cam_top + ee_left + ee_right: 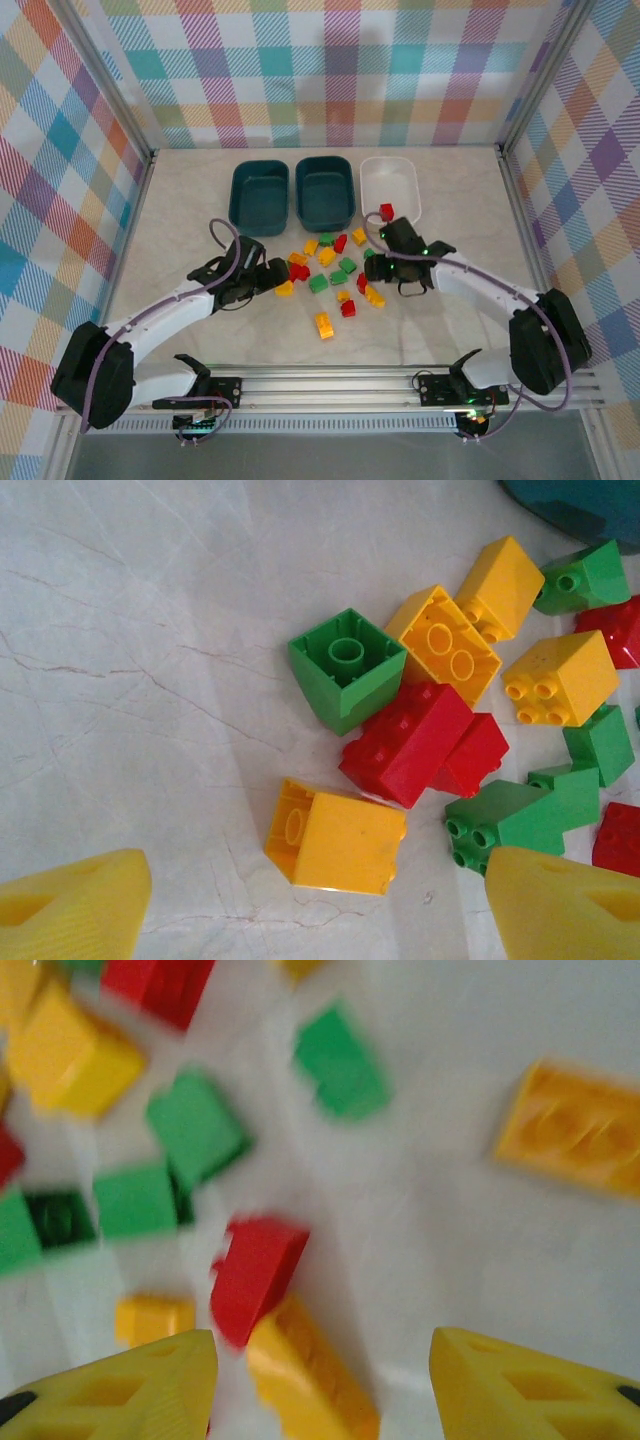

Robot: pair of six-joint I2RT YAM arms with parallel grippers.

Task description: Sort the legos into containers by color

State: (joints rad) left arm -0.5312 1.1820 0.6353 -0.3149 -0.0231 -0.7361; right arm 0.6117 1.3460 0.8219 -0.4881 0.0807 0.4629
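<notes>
Loose legos [330, 270] in green, yellow and red lie scattered at the table's middle, in front of the containers: two teal bins [259, 197] [325, 192] and a white bin [390, 180]. One red brick [386, 211] lies at the white bin's near end. My left gripper [320, 920] is open at the pile's left edge, with a yellow brick [335, 835] lying just ahead between its fingers [70, 910]. My right gripper [325, 1390] is open low over the pile's right side. A yellow brick [310, 1380] and a red brick [255, 1275] lie between its fingers [535, 1385]; this view is blurred.
Red [410, 742], green [345, 670] and yellow [445, 645] bricks crowd close beyond the left gripper. A lone yellow brick [323, 325] lies nearer the arm bases. Metal frame rails [520, 200] bound the table at the sides.
</notes>
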